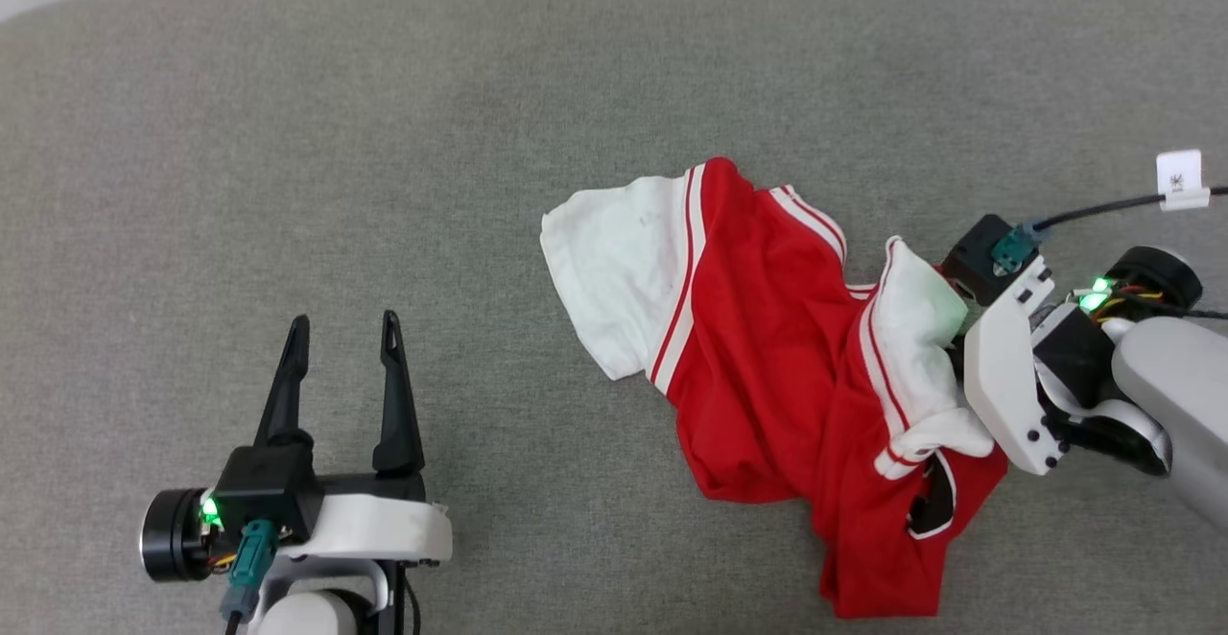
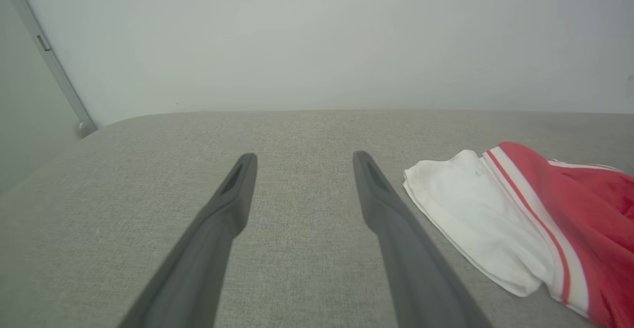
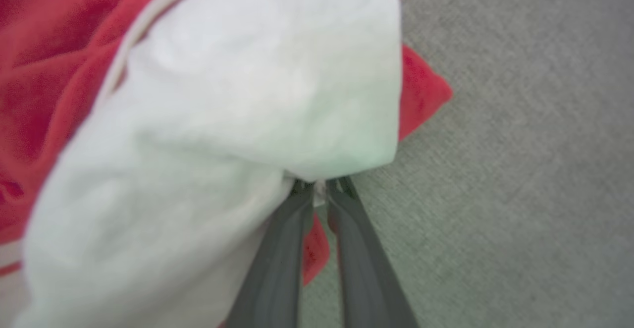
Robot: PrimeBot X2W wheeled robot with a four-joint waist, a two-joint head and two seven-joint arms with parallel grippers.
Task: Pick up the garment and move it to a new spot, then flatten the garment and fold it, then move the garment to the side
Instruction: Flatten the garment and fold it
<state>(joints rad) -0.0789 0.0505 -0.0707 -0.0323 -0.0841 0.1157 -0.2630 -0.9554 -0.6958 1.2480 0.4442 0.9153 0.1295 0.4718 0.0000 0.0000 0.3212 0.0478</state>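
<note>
The garment (image 1: 767,366), a red jersey with white sleeves and striped trim, lies crumpled at the centre right of the grey surface. One white sleeve (image 2: 475,214) spreads toward the left. At the garment's right edge, my right gripper (image 3: 319,189) has its two fingers almost together, pinching the other white sleeve (image 3: 257,95); in the head view its fingertips are hidden under the cloth (image 1: 921,328). Far to the left of the garment, my left gripper (image 1: 343,333) stands open over bare fabric, nothing between its fingers (image 2: 237,189).
A grey woven surface (image 1: 288,136) spans the whole view, with a pale wall (image 2: 317,35) behind its far edge. A black cable with a white tag (image 1: 1180,179) runs off the right arm at the right edge.
</note>
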